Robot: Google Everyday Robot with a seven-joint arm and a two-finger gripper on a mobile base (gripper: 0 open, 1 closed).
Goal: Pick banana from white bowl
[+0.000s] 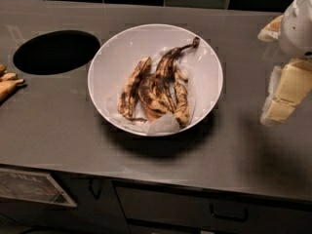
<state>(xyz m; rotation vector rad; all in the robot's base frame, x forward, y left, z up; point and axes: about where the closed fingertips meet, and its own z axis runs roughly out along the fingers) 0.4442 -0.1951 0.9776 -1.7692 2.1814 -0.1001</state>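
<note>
The white bowl (207, 62) stands in the middle of the grey counter, with crumpled white paper (163, 126) in its bottom. A heavily browned, split-open banana (156, 89) lies in the bowl, its stem pointing to the far right. My gripper (267, 77) hovers at the right edge of the view, to the right of the bowl and clear of it. Its two cream fingers (287, 91) stand apart with nothing between them.
A round black hole (56, 51) is cut into the counter left of the bowl. A yellow-orange object (6, 84) shows at the left edge. Dark tiles run along the back. Drawers with handles (229, 213) lie below the counter's front edge.
</note>
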